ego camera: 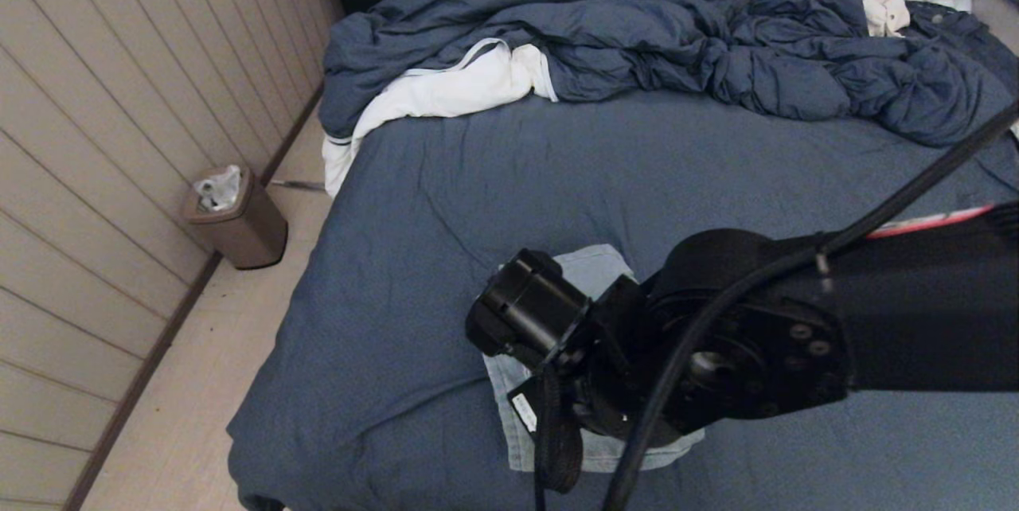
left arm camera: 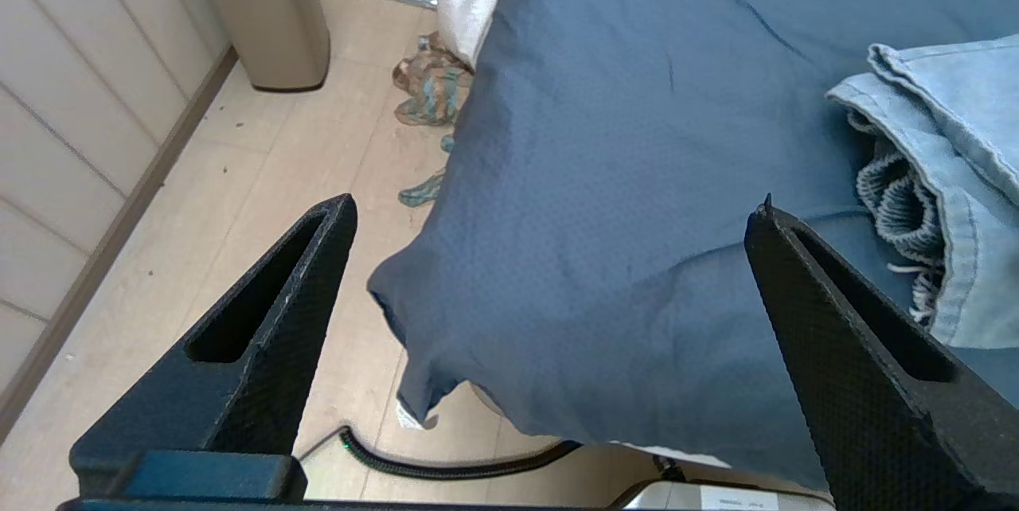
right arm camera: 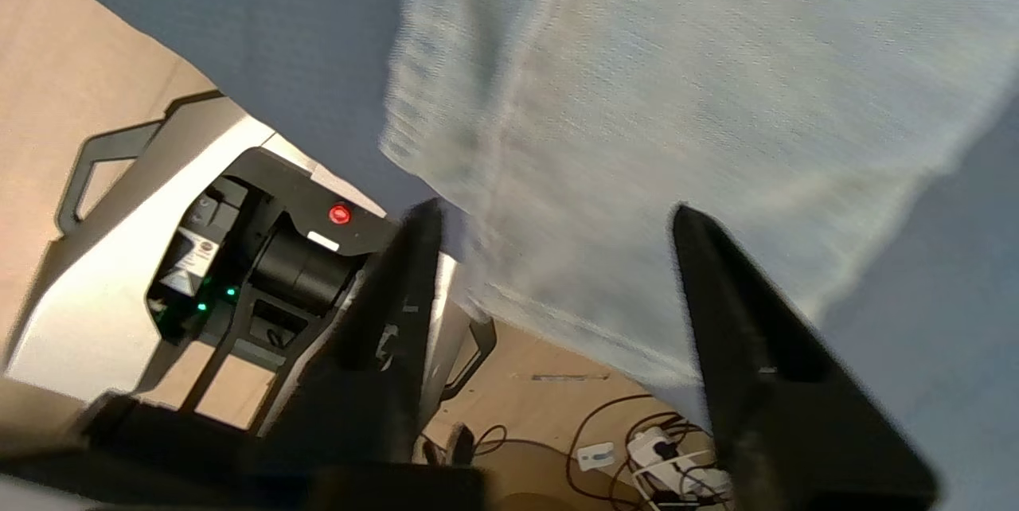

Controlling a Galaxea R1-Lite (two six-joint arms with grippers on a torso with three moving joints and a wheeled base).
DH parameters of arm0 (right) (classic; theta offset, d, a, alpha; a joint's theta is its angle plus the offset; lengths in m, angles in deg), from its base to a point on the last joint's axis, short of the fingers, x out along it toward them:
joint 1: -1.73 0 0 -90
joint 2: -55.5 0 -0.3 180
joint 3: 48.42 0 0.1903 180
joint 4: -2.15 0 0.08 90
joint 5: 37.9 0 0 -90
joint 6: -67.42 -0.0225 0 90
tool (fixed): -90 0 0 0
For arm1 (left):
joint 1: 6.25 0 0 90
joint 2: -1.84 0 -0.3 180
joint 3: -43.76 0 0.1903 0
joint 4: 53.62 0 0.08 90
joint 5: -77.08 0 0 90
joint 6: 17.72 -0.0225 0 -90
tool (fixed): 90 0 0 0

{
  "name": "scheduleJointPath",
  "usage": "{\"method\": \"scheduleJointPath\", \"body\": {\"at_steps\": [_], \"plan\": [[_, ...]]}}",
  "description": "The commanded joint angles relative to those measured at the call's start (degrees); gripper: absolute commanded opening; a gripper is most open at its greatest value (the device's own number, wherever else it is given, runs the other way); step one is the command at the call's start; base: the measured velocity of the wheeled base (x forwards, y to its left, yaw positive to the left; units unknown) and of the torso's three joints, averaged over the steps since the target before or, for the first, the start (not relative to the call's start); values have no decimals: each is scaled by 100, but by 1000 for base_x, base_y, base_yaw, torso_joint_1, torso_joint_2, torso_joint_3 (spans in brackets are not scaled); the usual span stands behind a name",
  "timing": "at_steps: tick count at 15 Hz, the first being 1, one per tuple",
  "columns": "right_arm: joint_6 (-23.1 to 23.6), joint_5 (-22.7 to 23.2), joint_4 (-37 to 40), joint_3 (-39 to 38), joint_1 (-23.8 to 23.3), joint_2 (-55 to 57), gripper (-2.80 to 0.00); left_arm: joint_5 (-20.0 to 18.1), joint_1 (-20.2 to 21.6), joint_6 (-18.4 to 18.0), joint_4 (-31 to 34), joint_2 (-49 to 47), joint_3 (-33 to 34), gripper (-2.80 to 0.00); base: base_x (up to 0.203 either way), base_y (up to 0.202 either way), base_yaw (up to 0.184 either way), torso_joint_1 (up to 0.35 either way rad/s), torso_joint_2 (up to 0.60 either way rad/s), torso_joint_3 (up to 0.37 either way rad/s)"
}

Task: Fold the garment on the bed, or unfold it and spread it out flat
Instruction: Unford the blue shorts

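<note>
The pale blue denim shorts (ego camera: 593,264) lie folded near the front of the bed (ego camera: 478,177), mostly hidden under my right arm (ego camera: 716,336). In the right wrist view my right gripper (right arm camera: 557,216) is open just above the shorts (right arm camera: 677,81) at their edge nearest the bed's front, with nothing between the fingers. My left gripper (left arm camera: 553,212) is open and empty over the bed's front left corner (left arm camera: 557,296). The shorts (left arm camera: 955,137) lie to its right, folded layers and gathered waistband showing. The head view does not show the left gripper.
A bulky dark blue duvet (ego camera: 677,33) and a white garment (ego camera: 446,89) fill the back of the bed. A brown bin (ego camera: 239,216) stands by the panelled wall. A crumpled cloth (left arm camera: 430,89) lies on the floor by the bed's left side, and cables (right arm camera: 677,447) lie on the floor, near my base (right arm camera: 239,256).
</note>
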Motion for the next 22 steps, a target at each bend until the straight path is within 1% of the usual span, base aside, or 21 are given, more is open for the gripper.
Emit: {"method": "scheduleJointPath", "body": {"at_steps": [1, 5, 9, 15, 22], "plan": [[-26, -118, 7, 387, 174, 816, 0, 5, 0, 6, -2, -8, 0, 0, 0, 0, 0, 0, 0, 0], [-31, -337, -98, 1266, 268, 1666, 0, 5, 0, 14, -2, -8, 0, 0, 0, 0, 0, 0, 0, 0], [-3, -573, -110, 1749, 95, 2111, 0, 5, 0, 14, -2, -8, 0, 0, 0, 0, 0, 0, 0, 0], [104, -657, -105, 2000, -238, 2010, 0, 5, 0, 14, -2, -8, 0, 0, 0, 0, 0, 0, 0, 0], [188, -666, -70, 2194, -171, 1972, 0, 5, 0, 14, -2, -8, 0, 0, 0, 0, 0, 0, 0, 0]]}}
